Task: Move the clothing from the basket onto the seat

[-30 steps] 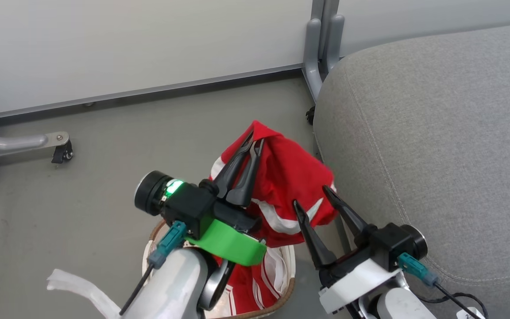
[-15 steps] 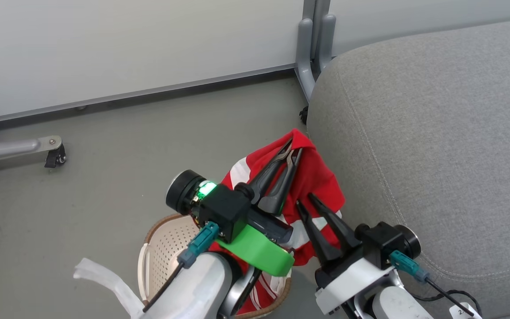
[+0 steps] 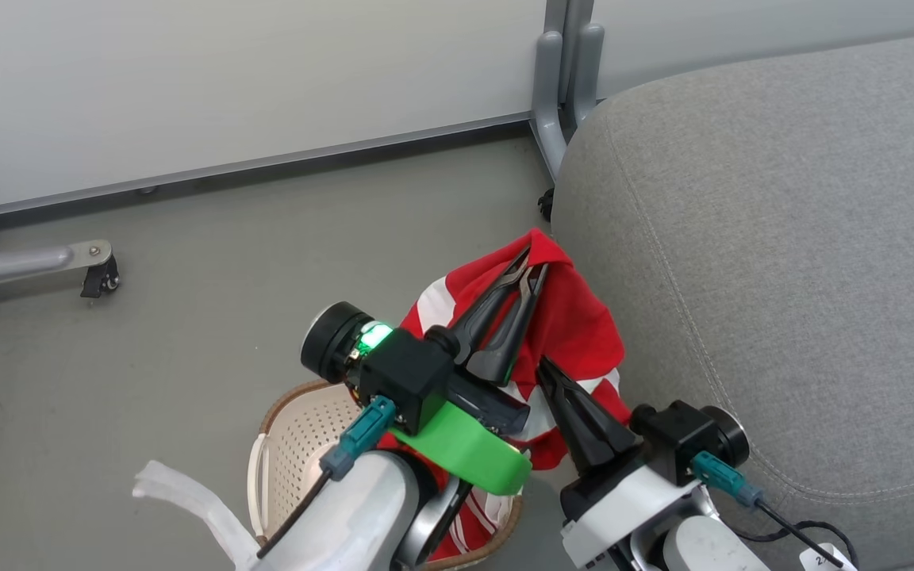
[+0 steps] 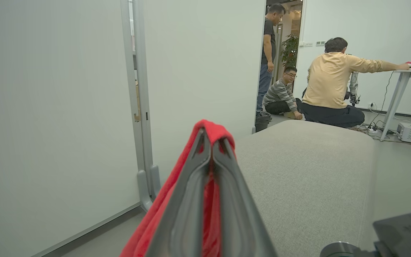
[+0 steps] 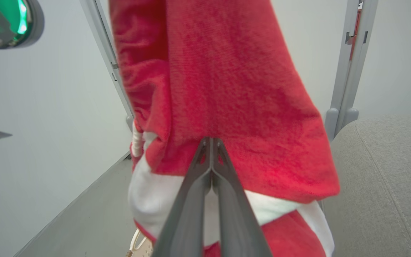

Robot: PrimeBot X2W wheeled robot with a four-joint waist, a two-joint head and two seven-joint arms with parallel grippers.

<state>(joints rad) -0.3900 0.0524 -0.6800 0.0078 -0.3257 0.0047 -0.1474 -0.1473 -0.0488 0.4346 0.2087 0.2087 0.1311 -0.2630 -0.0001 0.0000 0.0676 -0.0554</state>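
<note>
One piece of red clothing [image 3: 576, 317] with white stripes hangs in the air beside the grey seat [image 3: 782, 238]. My left gripper [image 3: 535, 262] is shut on its top fold, and red cloth wraps over the fingertips [image 4: 205, 142] in the left wrist view. My right gripper [image 3: 546, 365] is shut lower down, its tips pinching the red cloth [image 5: 227, 89] just above a white stripe. The cream basket [image 3: 290, 444] sits on the floor under my left arm. More red and white clothing [image 3: 473, 515] lies in it, partly hidden by that arm.
A white partition wall with a grey metal post [image 3: 560, 79] stands behind the seat's corner. A caster foot [image 3: 100, 277] is at the far left. A white strip [image 3: 179, 500] hangs from my left arm. Three people [image 4: 330, 82] are far beyond the seat.
My right gripper's fingers have closed on the lower part of the hanging garment. The left gripper has carried the garment to the right, closer to the seat's edge. The camera shifted slightly.
</note>
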